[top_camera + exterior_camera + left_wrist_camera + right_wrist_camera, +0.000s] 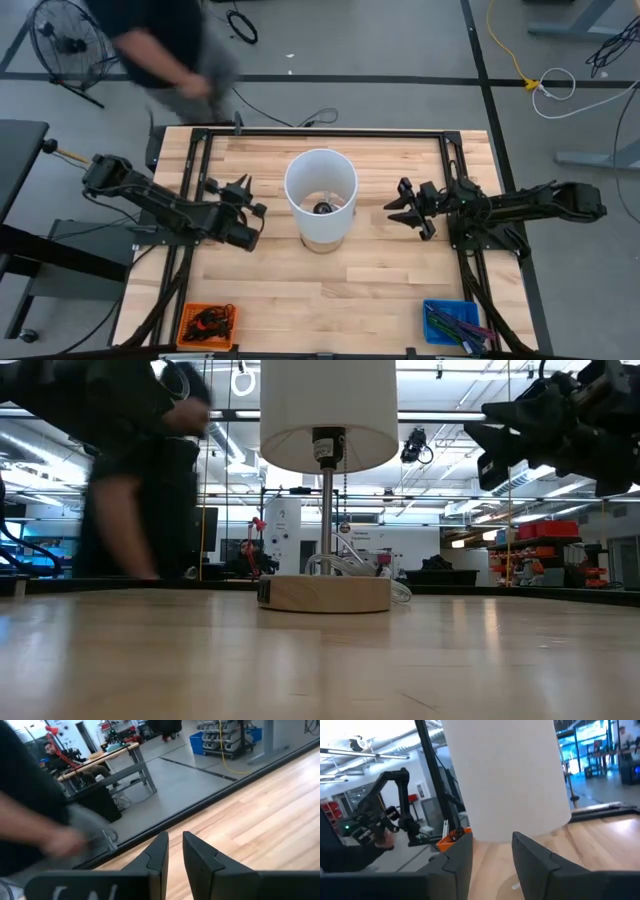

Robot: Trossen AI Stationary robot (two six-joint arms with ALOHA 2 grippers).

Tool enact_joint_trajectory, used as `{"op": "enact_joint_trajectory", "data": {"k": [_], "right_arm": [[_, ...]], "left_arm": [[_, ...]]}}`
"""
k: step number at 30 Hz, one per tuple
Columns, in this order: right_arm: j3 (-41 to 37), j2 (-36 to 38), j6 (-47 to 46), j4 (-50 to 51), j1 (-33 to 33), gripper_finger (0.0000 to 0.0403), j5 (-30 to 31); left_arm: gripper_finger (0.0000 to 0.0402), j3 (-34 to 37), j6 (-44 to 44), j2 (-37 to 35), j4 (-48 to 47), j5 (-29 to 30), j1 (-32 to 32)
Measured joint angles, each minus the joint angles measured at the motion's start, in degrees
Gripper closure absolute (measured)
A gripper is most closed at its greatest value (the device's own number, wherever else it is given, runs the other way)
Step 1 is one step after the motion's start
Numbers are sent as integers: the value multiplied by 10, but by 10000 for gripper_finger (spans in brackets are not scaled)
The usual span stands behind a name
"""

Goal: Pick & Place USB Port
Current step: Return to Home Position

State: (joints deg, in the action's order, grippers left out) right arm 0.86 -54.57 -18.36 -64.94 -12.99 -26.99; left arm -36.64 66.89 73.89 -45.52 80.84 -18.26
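One table (380, 290) carries a lamp (320, 185) at its middle. A person (165, 45) stands beyond one edge. The left gripper (175, 837), empty and narrowly parted, hangs left of the lamp. The right gripper (492, 839), empty and wider, hangs on the lamp's other side. At the opposite edge's corners, the orange bin (186, 318) on the left holds black cables (212, 320), and the blue bin (432, 308) on the right holds more cables (455, 324).

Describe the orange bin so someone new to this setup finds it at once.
Start at the wooden table with the white lamp at its centre. In the high view, the orange bin sits at the table's bottom-left corner, on the side of the left arm. It alone is orange and holds dark cables; the blue bin sits at the bottom-right corner.
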Motion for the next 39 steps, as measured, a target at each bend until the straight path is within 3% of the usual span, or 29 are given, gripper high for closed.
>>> {"op": "enact_joint_trajectory", "data": {"k": [6, 8, 17, 20, 25, 27, 33, 39], "right_arm": [[0, 0, -7, 13, 0, 266, 7], [0, 0, -7, 15, 0, 266, 11], [0, 3, -6, 28, 2, 266, 11], [0, 46, -6, 75, 5, 266, 15], [0, 152, -6, 154, 5, 266, 54], [0, 196, -6, 171, 5, 266, 69], [0, 305, -6, 193, 5, 266, 101], [0, 410, -6, 193, 5, 266, 101]], "left_arm": [[342, -1, -5, -2, 8, -18, 0], [342, -3, -5, -2, 8, -47, 0], [342, -9, -5, -2, 25, -284, 1], [342, 2, -5, -13, 54, -375, 17], [342, 68, -3, -133, 136, -525, 56], [342, 109, -1, -201, 169, -556, 64], [342, 222, -1, -378, 245, -570, 65], [342, 300, -2, -519, 253, -573, 65]]}}
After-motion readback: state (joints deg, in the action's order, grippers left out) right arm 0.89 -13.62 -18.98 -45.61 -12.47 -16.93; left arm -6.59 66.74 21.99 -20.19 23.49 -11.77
